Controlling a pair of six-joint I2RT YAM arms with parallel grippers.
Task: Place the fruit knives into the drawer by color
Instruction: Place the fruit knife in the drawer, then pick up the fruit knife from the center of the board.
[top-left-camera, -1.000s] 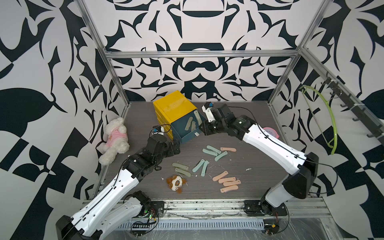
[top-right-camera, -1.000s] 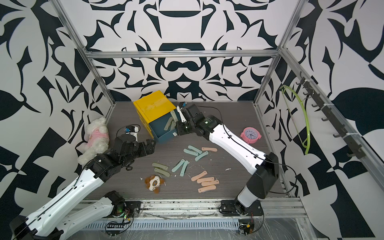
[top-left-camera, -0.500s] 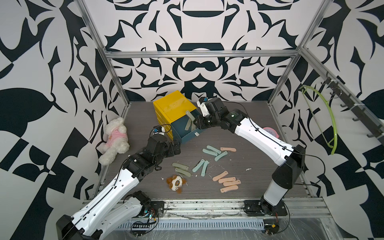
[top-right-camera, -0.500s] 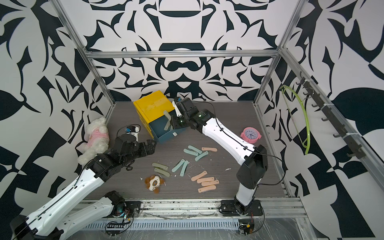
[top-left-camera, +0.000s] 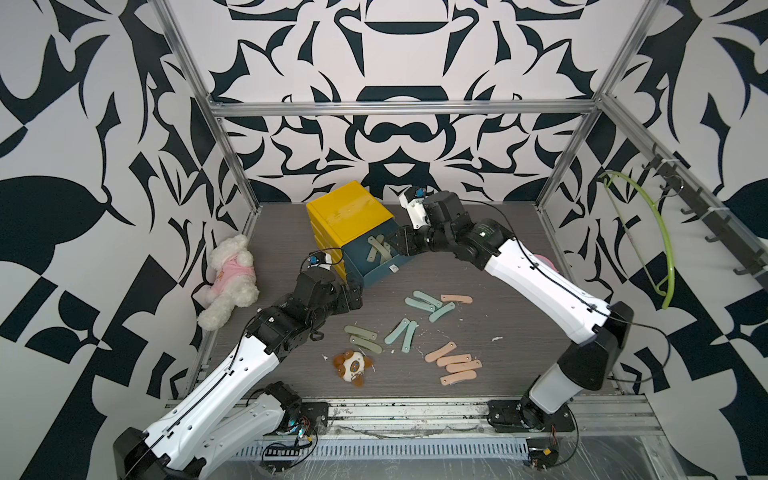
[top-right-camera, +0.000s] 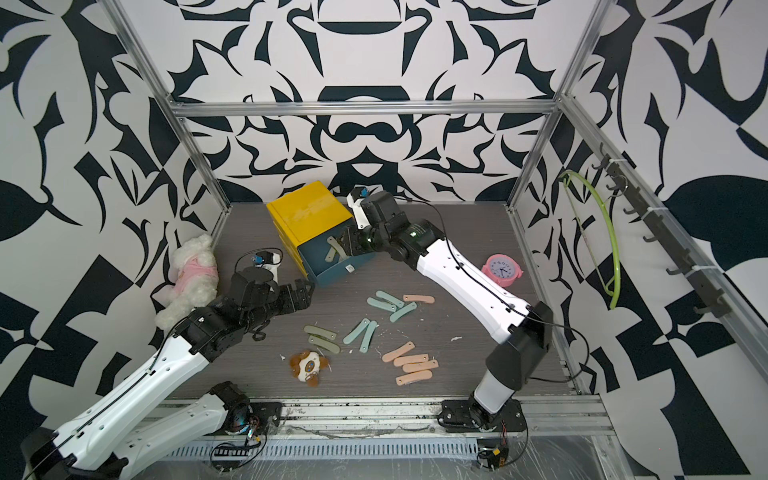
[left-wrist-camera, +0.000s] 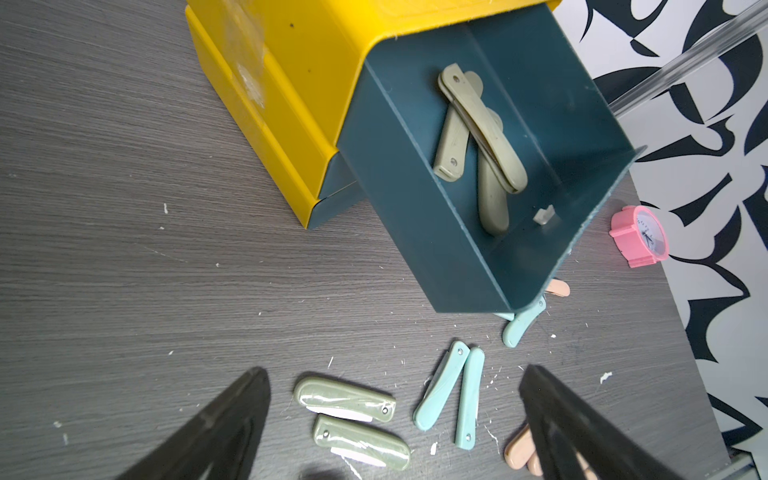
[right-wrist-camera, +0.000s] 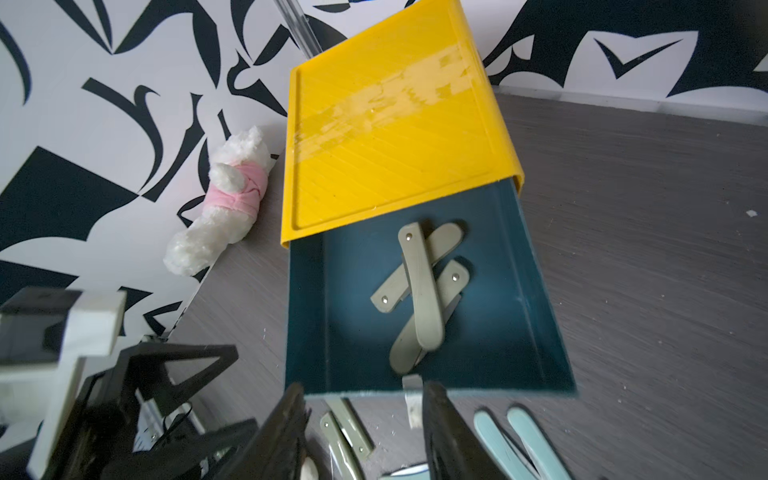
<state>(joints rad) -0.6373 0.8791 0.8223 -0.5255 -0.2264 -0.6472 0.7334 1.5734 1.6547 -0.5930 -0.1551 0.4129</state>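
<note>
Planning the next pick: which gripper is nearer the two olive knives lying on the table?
Left. The left gripper hangs open just short of the olive knives; the right gripper is farther off, open at the rim of the pulled-out drawer.

3 olive knives (left-wrist-camera: 482, 133) lie crossed in the open drawer (left-wrist-camera: 399, 216); an olive pair (top-left-camera: 360, 332), 5 teal knives (top-left-camera: 419, 305) and 5 peach knives (top-left-camera: 457, 359) lie on the surface (top-left-camera: 478, 324).

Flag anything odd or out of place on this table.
One peach knife lies beside the teal knives, apart from the peach group. Three olive knives lie crossed in the drawer. White flecks litter the table.
</note>
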